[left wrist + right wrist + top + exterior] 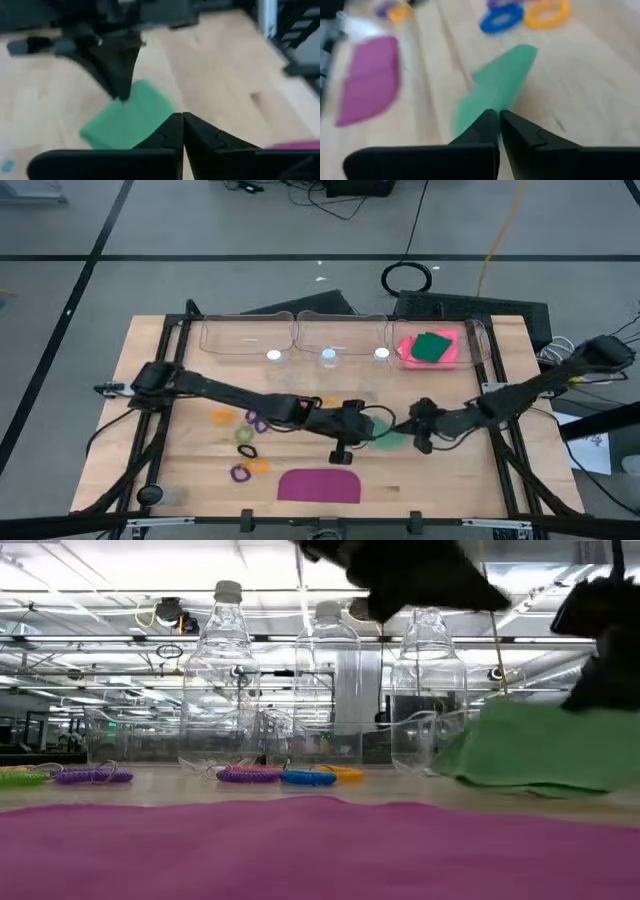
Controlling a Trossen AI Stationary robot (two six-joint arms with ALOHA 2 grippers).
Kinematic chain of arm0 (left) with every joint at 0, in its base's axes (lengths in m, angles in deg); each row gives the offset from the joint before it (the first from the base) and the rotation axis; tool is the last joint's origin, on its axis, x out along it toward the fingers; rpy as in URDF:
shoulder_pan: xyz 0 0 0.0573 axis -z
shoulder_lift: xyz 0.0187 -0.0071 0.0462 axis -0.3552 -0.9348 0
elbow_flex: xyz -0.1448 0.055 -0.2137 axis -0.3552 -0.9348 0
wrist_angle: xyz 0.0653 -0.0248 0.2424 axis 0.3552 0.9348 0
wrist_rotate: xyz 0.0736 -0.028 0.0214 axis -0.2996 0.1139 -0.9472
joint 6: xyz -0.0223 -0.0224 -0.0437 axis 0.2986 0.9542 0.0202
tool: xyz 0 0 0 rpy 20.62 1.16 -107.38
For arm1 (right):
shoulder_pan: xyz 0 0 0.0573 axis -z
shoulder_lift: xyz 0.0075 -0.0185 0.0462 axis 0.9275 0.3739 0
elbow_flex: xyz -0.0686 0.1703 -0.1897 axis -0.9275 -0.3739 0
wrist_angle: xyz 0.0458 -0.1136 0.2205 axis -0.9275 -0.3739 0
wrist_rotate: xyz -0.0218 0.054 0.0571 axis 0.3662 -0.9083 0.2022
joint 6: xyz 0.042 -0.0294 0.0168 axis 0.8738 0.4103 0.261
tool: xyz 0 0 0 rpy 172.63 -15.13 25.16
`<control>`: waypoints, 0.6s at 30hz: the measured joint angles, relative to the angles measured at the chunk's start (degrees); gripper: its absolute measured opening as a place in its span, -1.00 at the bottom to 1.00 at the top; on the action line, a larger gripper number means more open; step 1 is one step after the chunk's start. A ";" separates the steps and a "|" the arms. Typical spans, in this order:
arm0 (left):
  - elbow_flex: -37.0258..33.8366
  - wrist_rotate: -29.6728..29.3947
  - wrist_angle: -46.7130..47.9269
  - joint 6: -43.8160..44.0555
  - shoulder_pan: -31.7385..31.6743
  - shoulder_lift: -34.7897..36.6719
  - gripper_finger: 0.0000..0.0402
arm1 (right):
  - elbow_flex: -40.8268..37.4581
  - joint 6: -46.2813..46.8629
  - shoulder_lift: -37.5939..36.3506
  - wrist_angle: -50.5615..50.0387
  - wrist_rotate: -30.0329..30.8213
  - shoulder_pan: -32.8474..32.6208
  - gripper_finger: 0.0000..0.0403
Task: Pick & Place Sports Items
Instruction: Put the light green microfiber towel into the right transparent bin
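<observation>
A light green piece [386, 434] is at mid-table between my two grippers. My right gripper [495, 116] is shut on it. My left gripper [182, 117] hovers just to its left, shut, with nothing between the fingers. A purple piece [320, 485] lies flat near the front edge. A pink piece [448, 355] with a dark green piece [432, 346] on top sits in the far right clear bin. Coloured elastic rings [246, 435] lie on the table's left half, and a blue ring [501, 20] and an orange ring [546, 13] lie just beyond the green piece. My right gripper pinches the light green piece by a narrow end [487, 102] between its two fingertips, slanting down from the table's right. From the fingers the piece spreads away and downward [540, 745]. Whether its lower edge rests on the table I cannot tell.
Three clear plastic bottles [328, 357] stand in a row in front of three clear bins [250, 335] at the table's far edge. A black frame [165, 380] runs round the table. There is free wood between the purple piece and the bottles.
</observation>
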 joint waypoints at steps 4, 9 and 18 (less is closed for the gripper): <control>0.06 0.05 0.40 -0.30 0.71 0.16 -0.94 | 0.08 -3.49 -5.65 0.13 0.84 -0.25 -1.00; 0.06 -1.21 0.99 1.03 0.60 0.29 -0.90 | 2.71 -8.12 -12.12 -4.59 1.23 -0.21 -1.00; 0.10 -1.59 1.48 1.16 0.69 0.27 -0.90 | 12.76 -10.06 -17.70 -24.97 5.52 -0.21 -1.00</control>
